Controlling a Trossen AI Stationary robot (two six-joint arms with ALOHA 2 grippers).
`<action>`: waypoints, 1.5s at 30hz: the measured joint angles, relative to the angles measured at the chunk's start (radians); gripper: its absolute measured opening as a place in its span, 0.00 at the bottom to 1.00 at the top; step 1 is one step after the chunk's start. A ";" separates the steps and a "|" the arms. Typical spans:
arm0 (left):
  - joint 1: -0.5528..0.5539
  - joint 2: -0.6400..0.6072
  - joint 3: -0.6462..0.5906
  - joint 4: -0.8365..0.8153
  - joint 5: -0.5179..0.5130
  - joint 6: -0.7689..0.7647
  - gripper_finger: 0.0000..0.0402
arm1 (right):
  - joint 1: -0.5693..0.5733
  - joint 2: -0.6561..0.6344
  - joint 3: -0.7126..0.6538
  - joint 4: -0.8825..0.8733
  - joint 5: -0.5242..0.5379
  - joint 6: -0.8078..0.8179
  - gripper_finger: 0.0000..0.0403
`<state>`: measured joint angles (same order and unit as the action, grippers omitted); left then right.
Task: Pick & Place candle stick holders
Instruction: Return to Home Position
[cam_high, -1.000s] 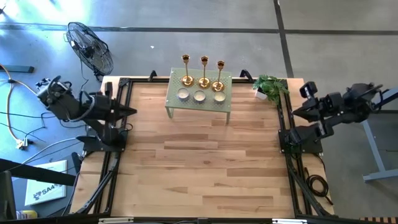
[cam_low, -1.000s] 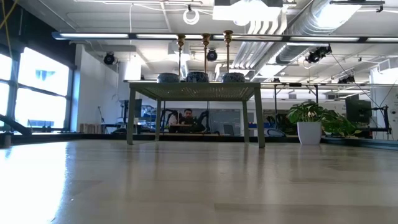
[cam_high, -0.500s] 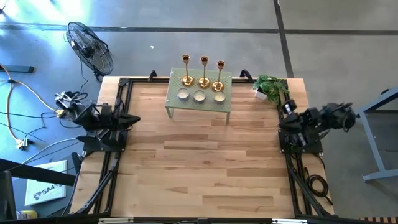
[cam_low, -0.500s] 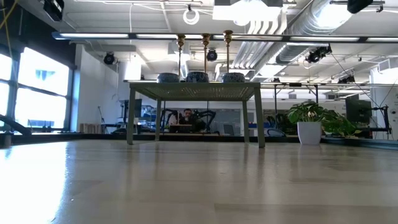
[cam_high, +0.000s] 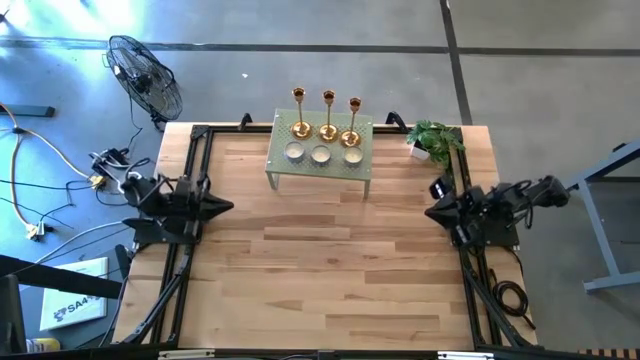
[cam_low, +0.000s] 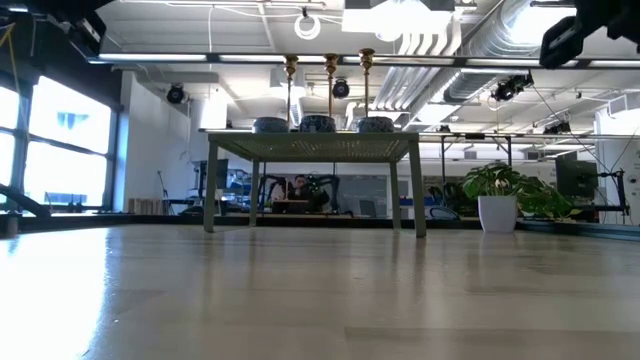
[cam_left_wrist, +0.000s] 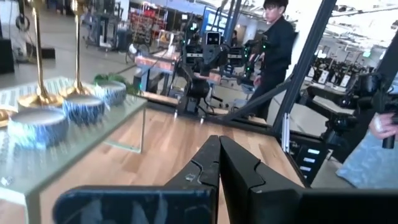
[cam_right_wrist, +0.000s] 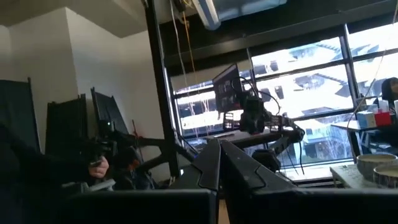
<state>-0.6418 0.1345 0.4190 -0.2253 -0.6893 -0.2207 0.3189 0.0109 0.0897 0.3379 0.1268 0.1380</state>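
Far left of the overhead picture, a floor fan (cam_high: 147, 76) stands off the counter (cam_high: 320, 270), out of play. Just inside the counter's left edge at mid-height sits the left pincer (cam_high: 226, 208), held high over the counter and pointing toward the middle. The left wrist view shows its fingers (cam_left_wrist: 239, 174) pressed together with nothing between them.

On to the upper centre, and here is the prize. The small shelf (cam_high: 320, 171) stands at the far edge of the counter, and all three candle stick holders (cam_high: 328, 116) are upright on it in a row along the back. In front of them sits a row of three round candles (cam_high: 321, 155), one ahead of each holder. From counter height the gold stems rise clear above the shelf top, none leaning.

Right of the shelf, a potted plant (cam_high: 433, 138) holds the upper-right corner. Below it, at the right edge and mid-height, is the right pincer (cam_high: 432, 212), aimed inward and mirroring its partner. The right wrist view shows it closed tip to tip and carrying nothing.

By my reading the placing is done, as nothing lies loose on the open wood. All that looks left is for both arms to settle at rest.
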 joint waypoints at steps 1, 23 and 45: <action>0.000 0.000 -0.012 0.006 0.000 -0.017 0.00 | -0.002 0.000 -0.016 0.016 -0.001 0.001 0.00; 0.000 0.000 -0.259 0.303 0.251 -0.073 0.00 | -0.073 0.000 -0.080 0.001 0.004 0.122 0.00; 0.000 0.018 -0.392 0.277 0.170 -0.112 0.00 | -0.073 0.003 -0.080 -0.259 0.253 0.260 0.00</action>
<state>-0.6417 0.1523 0.0266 0.0513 -0.5192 -0.3324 0.2462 0.0135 0.0097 0.0784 0.3797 0.3978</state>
